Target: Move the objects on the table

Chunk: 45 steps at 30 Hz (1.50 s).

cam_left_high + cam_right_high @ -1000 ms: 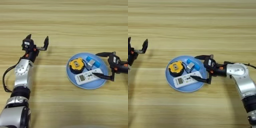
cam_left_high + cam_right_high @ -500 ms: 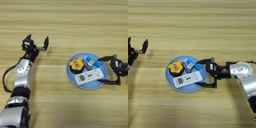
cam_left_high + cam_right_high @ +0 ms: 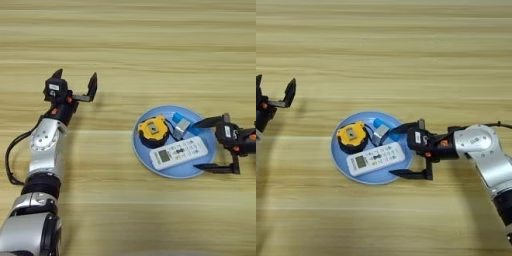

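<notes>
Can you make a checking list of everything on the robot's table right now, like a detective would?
Surface: wooden table, light, striped grain.
Job's things: white remote, yellow-and-black tape measure and blue-and-grey block, all lying in the light blue plate.
Clutter: nothing seen.
Grippers: left gripper open, over bare table at the left, holding nothing. Right gripper open at the plate's right rim, beside the remote's end, holding nothing.
Cables: black cable looping beside the left arm; thin cable behind the right arm.
Surroundings: nothing seen.
</notes>
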{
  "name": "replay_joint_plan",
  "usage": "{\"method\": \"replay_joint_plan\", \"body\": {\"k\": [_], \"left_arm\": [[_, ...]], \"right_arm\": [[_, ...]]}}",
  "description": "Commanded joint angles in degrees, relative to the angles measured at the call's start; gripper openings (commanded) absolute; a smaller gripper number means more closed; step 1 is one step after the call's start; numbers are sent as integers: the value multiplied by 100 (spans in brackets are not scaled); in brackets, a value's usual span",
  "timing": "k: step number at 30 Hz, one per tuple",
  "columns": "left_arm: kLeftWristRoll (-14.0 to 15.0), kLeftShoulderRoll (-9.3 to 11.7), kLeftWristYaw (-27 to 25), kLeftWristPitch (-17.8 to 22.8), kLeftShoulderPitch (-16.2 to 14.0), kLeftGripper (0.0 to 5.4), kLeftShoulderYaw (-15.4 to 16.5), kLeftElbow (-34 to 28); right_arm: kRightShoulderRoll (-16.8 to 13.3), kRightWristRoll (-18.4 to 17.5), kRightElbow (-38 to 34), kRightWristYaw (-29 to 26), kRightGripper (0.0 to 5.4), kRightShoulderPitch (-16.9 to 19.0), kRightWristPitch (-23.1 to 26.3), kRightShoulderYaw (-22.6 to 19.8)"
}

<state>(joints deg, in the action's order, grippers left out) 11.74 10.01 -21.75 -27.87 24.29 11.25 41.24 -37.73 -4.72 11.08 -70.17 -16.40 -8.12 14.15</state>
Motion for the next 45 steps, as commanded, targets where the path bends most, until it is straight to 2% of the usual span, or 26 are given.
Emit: {"method": "replay_joint_plan", "body": {"k": [1, 10, 17, 22, 30, 45], "left_arm": [[21, 14, -27, -52, 95, 540, 10, 69], [8, -11, -9, -70, 97, 540, -1, 82], [8, -27, -4, -82, 99, 540, -9, 91], [-2, -51, 16, -86, 93, 540, -23, 80], [5, -45, 15, -92, 98, 540, -17, 90], [16, -3, -4, -81, 110, 540, 2, 82]], "right_arm": [[11, 146, -4, 31, 538, -94, 157, 131], [-67, 321, -105, -26, 538, -257, 522, 332], [-187, 528, -329, -79, 538, -373, 1059, 507], [-155, 599, -403, -63, 538, -411, 1413, 614], [-47, 719, -273, -10, 538, -484, 1507, 829], [179, 720, 10, 34, 373, -524, 1351, 942]]}}
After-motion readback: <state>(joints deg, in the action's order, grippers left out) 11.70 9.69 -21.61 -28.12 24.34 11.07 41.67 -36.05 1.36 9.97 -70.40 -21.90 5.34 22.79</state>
